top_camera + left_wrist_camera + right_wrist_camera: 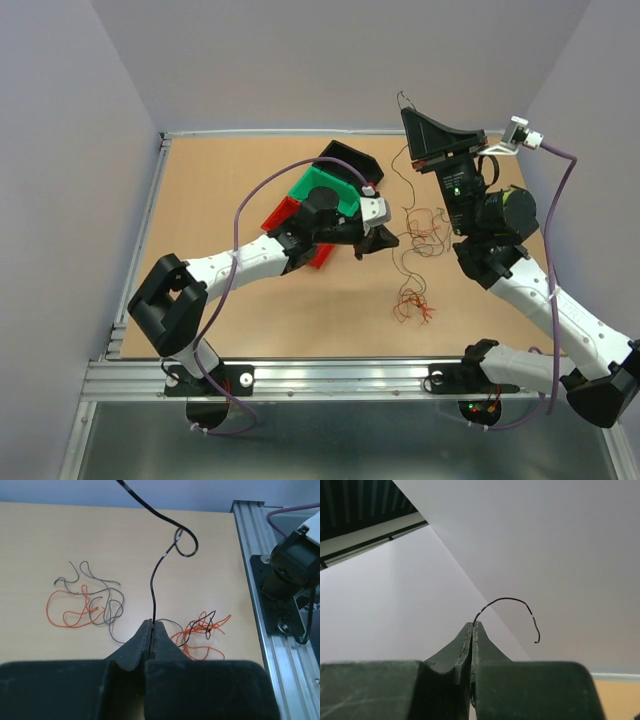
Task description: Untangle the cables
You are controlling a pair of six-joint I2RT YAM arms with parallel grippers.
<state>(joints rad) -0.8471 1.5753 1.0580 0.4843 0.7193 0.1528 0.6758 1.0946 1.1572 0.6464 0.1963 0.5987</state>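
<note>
Black and hair-thin, the dark wire [152,582] stands almost upright out of the left claw [152,626], whose jaws are pressed together on it right at their tips. From there it climbs, bends into a small loop and slants off toward the far side of the bench [40,540]. The right claw [472,626], raised above the far right of the bench, is likewise closed tight on this wire, with a short free end arching out past its tips and hooking downward. The rest of the cables [425,228] lie loose on the bench in front of the left claw: a grey and orange tangle [87,602] well to one side of the left claw's tips, and an orange and black clump [202,630] just beside them on the other, all curly and kinked.
</note>
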